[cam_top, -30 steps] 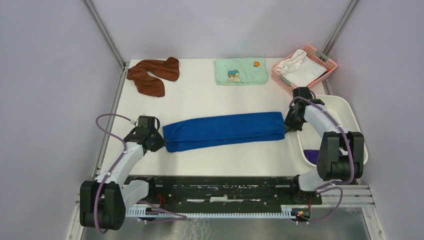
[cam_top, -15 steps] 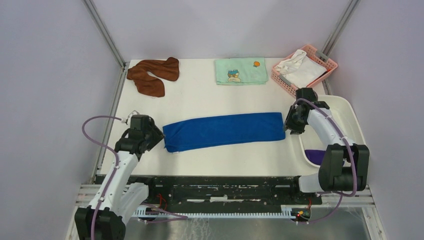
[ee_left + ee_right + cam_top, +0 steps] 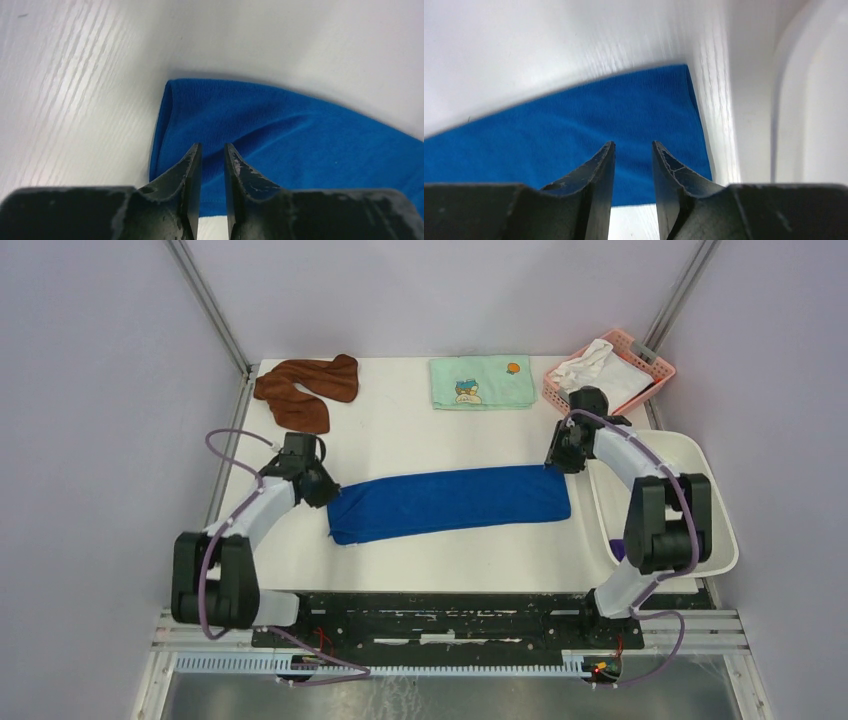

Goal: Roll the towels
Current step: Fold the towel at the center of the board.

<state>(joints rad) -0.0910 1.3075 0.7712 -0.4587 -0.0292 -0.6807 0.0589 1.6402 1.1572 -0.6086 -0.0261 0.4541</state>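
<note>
Left gripper (image 3: 212,148), long folded blue towel (image 3: 450,501)

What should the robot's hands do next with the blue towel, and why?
Probably lower both grippers and pinch the far corners of the blue towel. It lies flat as a long folded strip, not yet rolled. The left gripper and right gripper hover over its two ends, jaws slightly apart with nothing between them, so neither has a grip to start rolling.

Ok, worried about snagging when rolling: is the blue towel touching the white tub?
Apart. The right wrist view shows a strip of bare table between the blue towel and the white tub.
</note>
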